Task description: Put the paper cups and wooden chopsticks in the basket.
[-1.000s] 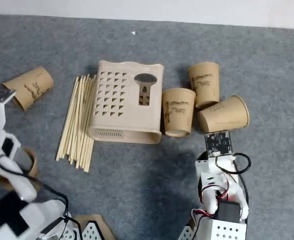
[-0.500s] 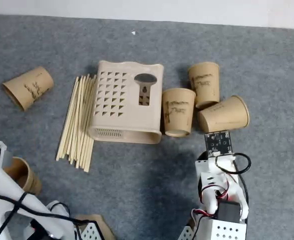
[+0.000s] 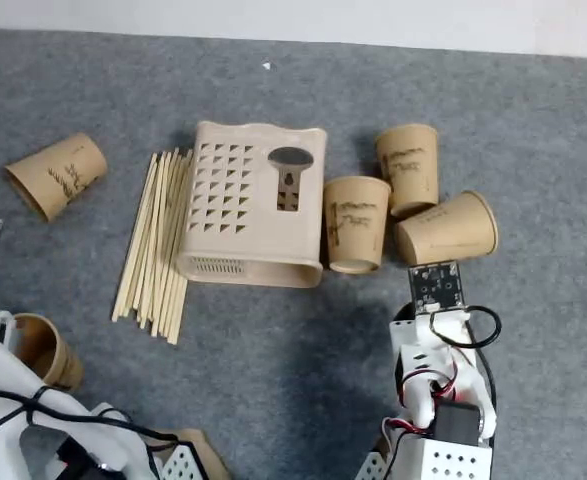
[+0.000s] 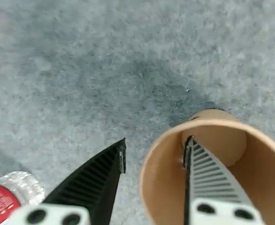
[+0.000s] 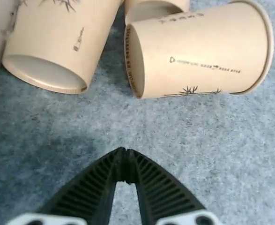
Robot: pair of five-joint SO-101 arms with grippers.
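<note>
No wording can be read. The paper cup (image 5: 198, 51) lying on its side bears one line of tiny print after a small triangular sign. The bottle (image 4: 8, 194) has a blurred red label.

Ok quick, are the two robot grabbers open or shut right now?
Left gripper: open, one finger inside a paper cup, not pinching it.
Right gripper: shut, holding nothing.

Basket (image 3: 251, 205) between chopsticks (image 3: 155, 245) and three paper cups (image 3: 356, 225) on grey carpet (image 3: 273, 380)

Paper cup (image 4: 263, 168) — cropped by picture edge; bottle (image 4: 8, 197) likewise cropped.
</note>
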